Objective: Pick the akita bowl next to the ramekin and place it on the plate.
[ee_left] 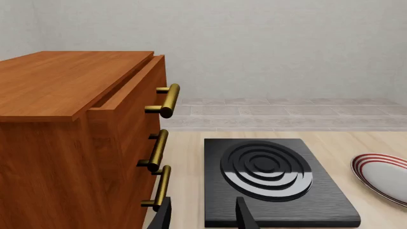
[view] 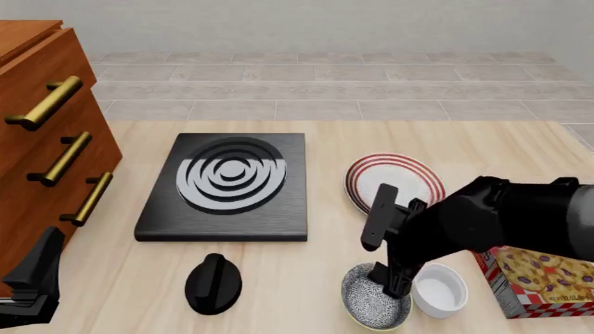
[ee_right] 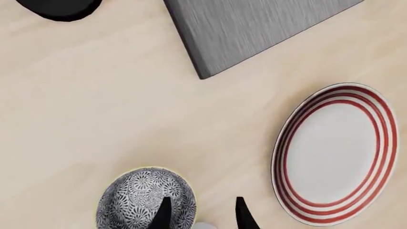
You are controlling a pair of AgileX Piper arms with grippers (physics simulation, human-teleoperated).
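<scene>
Akita bowl [view: 371,304] half behind right hand [view: 397,287]

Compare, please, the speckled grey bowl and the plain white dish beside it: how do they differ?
The speckled grey bowl has a dark patterned inside; the plain white dish is unmarked. The bowl looks somewhat wider than the dish. The right end effector stands at the bowl, not the dish. Both are round, upright and side by side.

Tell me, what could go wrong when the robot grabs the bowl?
The right gripper reaches down at the bowl's rim, right beside the ramekin. The open fingers might bump the ramekin or pinch it too. The rim grip looks thin, so the bowl could tip or slip on the way to the plate.
</scene>
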